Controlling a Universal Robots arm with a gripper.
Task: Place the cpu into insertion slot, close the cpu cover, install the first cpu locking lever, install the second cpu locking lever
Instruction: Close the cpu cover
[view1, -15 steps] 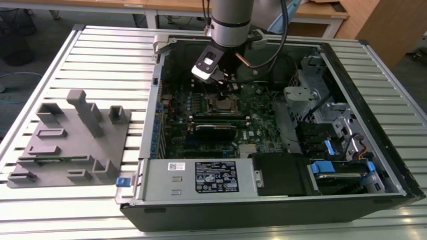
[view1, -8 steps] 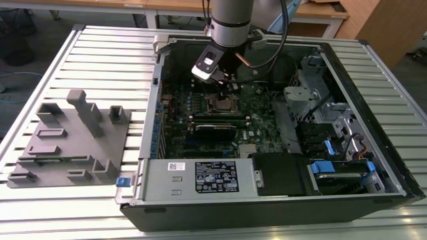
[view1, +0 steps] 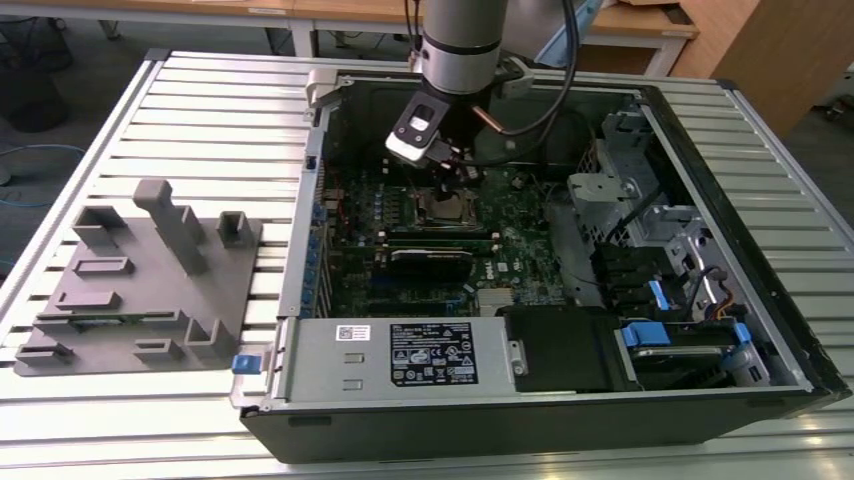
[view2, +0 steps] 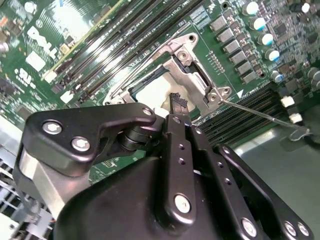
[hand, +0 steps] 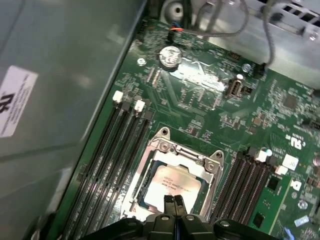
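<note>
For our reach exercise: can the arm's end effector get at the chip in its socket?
Probably yes: the end effector hangs just above the chip, nothing between them; the metal frame rims the chip but leaves its top bare.

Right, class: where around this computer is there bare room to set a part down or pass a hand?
Free, in the exterior view: the slatted table behind the grey fixture, and the near strip between fixture and table edge. Crowded: inside the computer case, memory slots flank the cpu and the gripper hangs over it.
</note>
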